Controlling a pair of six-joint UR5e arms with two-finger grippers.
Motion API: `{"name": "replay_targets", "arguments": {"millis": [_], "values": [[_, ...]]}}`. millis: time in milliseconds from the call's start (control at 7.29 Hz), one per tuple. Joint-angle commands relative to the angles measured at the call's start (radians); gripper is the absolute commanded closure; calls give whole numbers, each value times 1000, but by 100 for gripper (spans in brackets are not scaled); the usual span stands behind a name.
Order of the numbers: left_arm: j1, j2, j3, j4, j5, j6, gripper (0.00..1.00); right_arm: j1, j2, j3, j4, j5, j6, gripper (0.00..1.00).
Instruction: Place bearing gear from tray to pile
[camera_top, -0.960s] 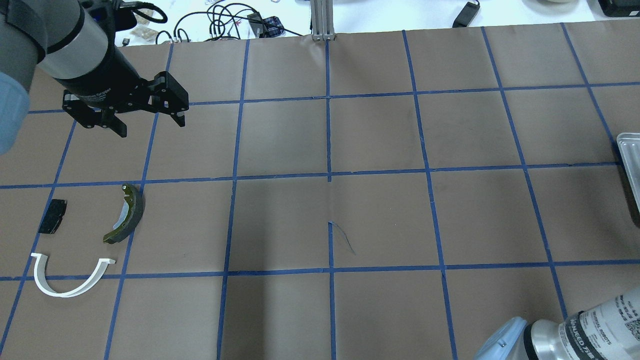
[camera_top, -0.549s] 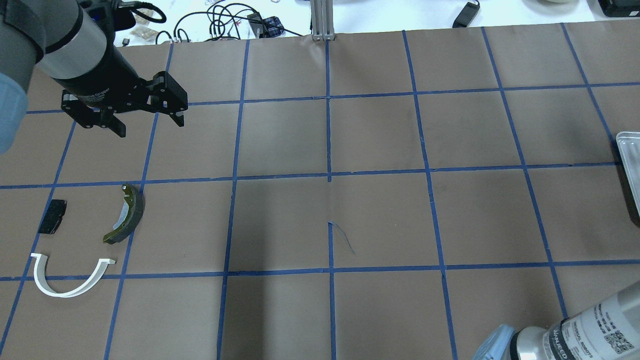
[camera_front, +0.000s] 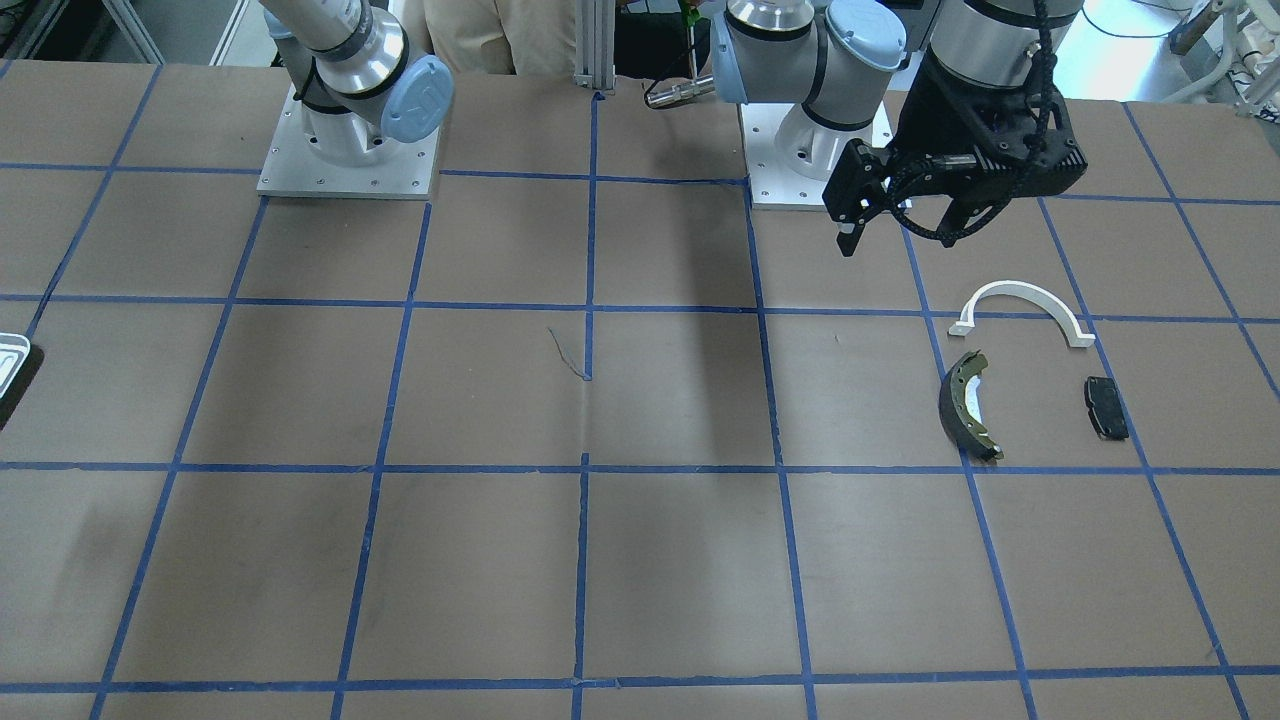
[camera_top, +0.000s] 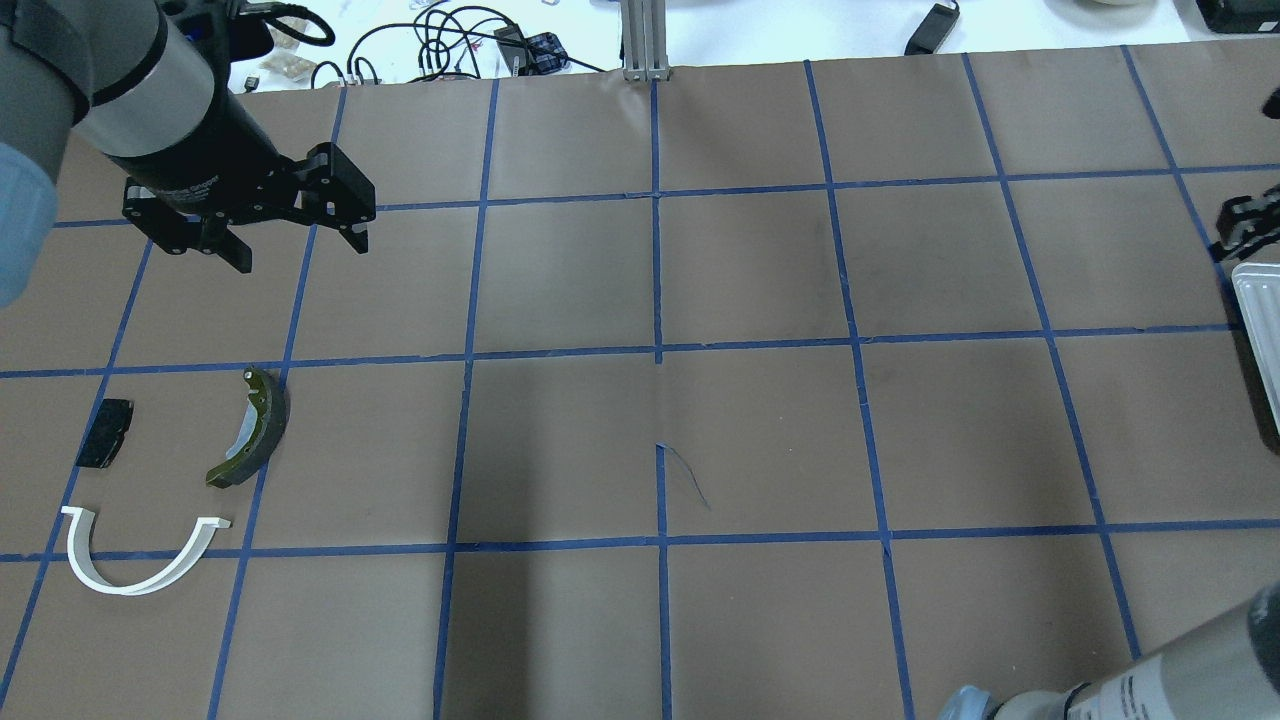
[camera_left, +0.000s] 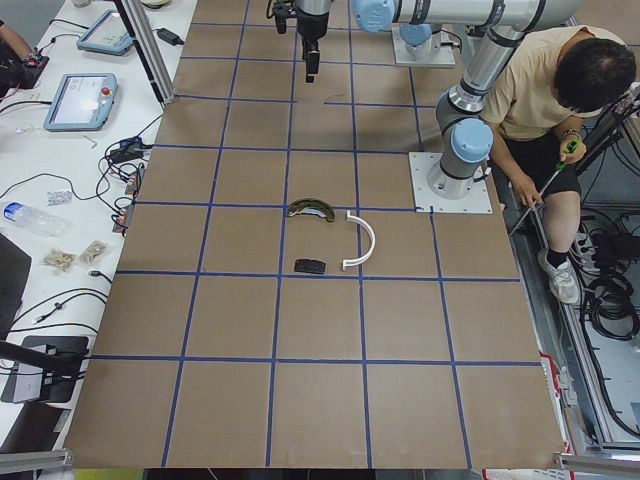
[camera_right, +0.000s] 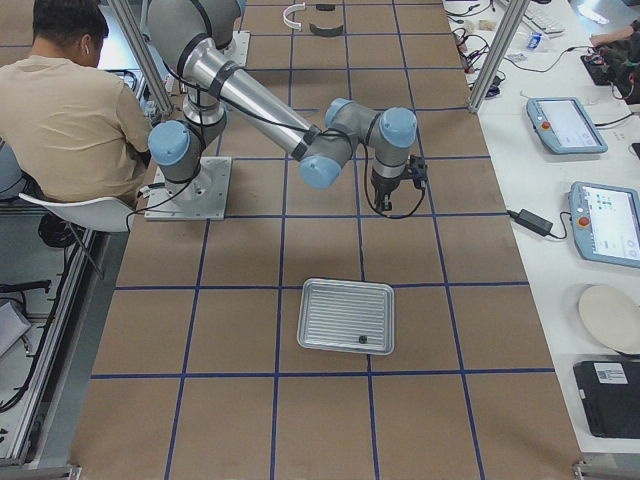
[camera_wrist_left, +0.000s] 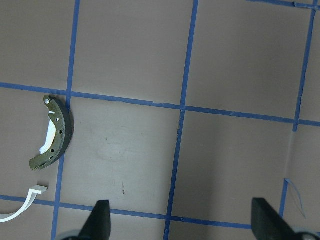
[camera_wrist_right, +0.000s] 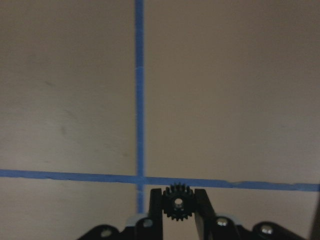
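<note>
Black, the left gripper (camera_top: 302, 256) hangs at the overhead view's upper left on a tilted wrist, its jaws spread wide and empty. Below it, at lower left, lies the pile: small black pad (camera_top: 105, 432), white arch bracket (camera_top: 80, 550) and dark brake shoe (camera_top: 252, 430). At the right edge the right gripper (camera_wrist_right: 178, 191) reaches down, pinching the bearing gear (camera_wrist_right: 178, 202) over the table (camera_top: 760, 430), just beyond the tray (camera_top: 1258, 300).
</note>
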Motion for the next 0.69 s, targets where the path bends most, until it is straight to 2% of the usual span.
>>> {"name": "replay_targets", "arguments": {"millis": [0,274,549], "values": [[0,2,-1,-1,2,1,0,288,-20,61,-12,7,316,100],[0,2,-1,1,0,1,0,512,10,61,-16,16,565,100],[0,2,-1,-1,0,1,0,704,96,61,-158,17,775,100]]}}
